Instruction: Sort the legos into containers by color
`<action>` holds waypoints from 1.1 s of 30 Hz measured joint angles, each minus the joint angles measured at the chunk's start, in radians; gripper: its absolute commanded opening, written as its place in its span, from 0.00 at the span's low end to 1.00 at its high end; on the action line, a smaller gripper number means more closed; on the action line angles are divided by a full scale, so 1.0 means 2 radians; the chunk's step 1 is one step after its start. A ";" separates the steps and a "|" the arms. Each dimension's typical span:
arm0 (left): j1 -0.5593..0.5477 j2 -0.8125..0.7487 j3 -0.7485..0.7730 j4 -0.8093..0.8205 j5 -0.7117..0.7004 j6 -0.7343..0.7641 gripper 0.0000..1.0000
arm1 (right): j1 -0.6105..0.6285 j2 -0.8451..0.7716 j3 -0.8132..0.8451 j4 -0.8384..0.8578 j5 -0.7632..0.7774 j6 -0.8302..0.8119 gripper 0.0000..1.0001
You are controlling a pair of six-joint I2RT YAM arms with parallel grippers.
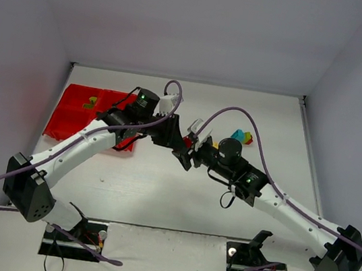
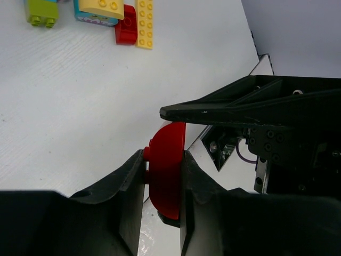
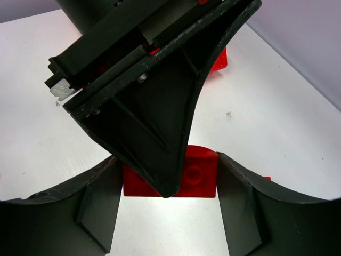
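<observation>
A red lego (image 2: 166,170) with a curved side hangs above the table's middle, pinched between the fingers of my left gripper (image 2: 162,160). My right gripper (image 3: 168,160) holds the same red lego (image 3: 201,173) by its two ends, and a left finger (image 3: 160,133) crosses in front. In the top view the left gripper (image 1: 183,156) and the right gripper (image 1: 196,145) meet tip to tip with the brick showing between them. The red tray (image 1: 68,115) of containers lies at the left, with a yellow and a green lego (image 1: 90,101) in a far compartment.
Loose legos lie in a pile (image 1: 240,137) at the right: a lime green one (image 2: 41,10), a yellow curved one (image 2: 104,6), a teal one (image 2: 96,20), a red one (image 2: 126,32) and a long yellow one (image 2: 144,24). Grey walls enclose the table.
</observation>
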 measured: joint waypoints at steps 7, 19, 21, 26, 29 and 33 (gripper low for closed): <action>0.010 -0.010 -0.003 -0.010 -0.027 0.006 0.00 | -0.002 0.007 0.000 0.008 0.012 0.006 0.84; 0.301 -0.068 -0.036 -0.098 -0.194 0.060 0.00 | -0.100 0.010 -0.033 0.017 0.035 0.066 0.91; 0.339 -0.062 -0.036 -0.104 -0.223 0.060 0.00 | -0.105 0.010 -0.040 0.015 0.056 0.075 0.91; 0.414 -0.019 -0.036 -0.094 -0.279 0.050 0.02 | -0.111 0.010 -0.047 0.014 0.096 0.100 0.91; 0.441 0.035 -0.025 -0.087 -0.305 0.042 0.04 | -0.121 0.010 -0.050 0.013 0.113 0.116 0.91; 0.448 0.105 0.007 -0.076 -0.315 0.033 0.21 | -0.135 0.010 -0.051 0.010 0.126 0.133 0.91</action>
